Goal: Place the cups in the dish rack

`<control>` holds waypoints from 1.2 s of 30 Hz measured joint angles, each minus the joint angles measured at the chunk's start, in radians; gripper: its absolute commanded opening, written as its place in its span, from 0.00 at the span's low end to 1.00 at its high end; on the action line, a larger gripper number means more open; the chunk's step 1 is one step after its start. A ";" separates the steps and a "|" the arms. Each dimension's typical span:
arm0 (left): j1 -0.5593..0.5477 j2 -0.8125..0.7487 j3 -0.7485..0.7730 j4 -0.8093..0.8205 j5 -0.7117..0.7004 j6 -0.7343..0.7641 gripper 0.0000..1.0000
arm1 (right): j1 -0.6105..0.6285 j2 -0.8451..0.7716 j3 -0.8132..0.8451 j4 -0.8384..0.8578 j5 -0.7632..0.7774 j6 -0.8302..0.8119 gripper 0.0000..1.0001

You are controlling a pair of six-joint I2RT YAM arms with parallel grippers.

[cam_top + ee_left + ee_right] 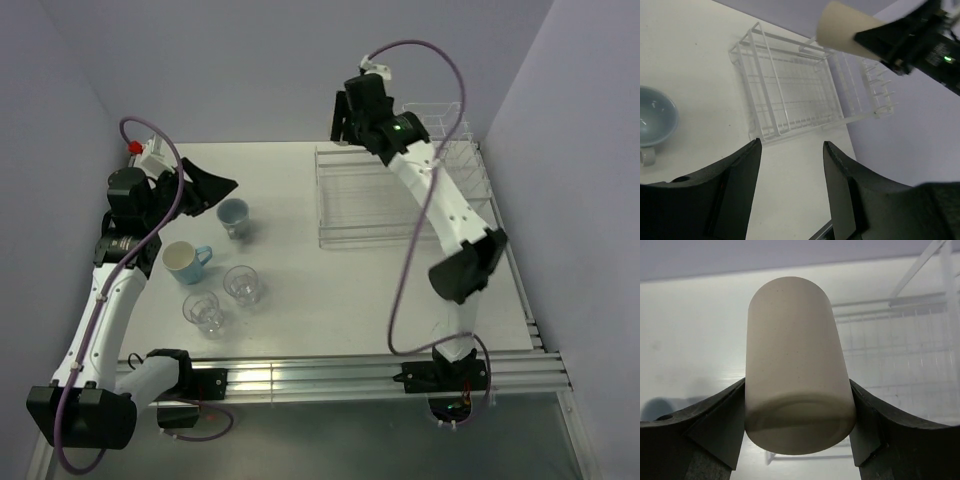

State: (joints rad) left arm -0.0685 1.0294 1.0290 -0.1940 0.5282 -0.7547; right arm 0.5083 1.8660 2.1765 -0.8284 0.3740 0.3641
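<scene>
My right gripper [797, 405] is shut on the tan paper cup [795, 365] and holds it in the air above the table, over the white dish rack [900, 340]. In the top view this gripper [343, 120] is over the rack's [370, 205] far left corner. The left wrist view shows the held cup [845, 32] above the empty rack [795, 90]. My left gripper [791, 145] is open and empty, beside a small light blue cup [233, 215]. A light blue handled mug [185, 262] and two clear tumblers [243, 285] [205, 312] stand upright nearer the front.
The rack's tall plate dividers [455, 150] stand at its right end, by the right wall. The light blue cup [655, 122] sits at the left edge of the left wrist view. A metal rail [330, 375] runs along the table's front edge.
</scene>
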 measured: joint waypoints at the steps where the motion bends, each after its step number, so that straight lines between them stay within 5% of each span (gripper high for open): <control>1: 0.000 0.000 0.002 -0.014 -0.006 0.014 0.59 | -0.008 0.069 0.047 -0.024 0.000 -0.006 0.00; 9: 0.000 0.005 0.004 -0.085 -0.029 0.092 0.61 | -0.060 0.406 0.219 -0.171 -0.033 -0.029 0.00; 36: 0.000 0.028 -0.012 -0.084 -0.027 0.108 0.61 | -0.061 0.436 0.160 -0.144 -0.108 -0.051 0.02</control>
State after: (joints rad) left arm -0.0685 1.0573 1.0172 -0.2783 0.5007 -0.6464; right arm 0.4469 2.3016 2.3363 -0.9722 0.2665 0.3126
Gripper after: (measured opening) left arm 0.609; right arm 0.765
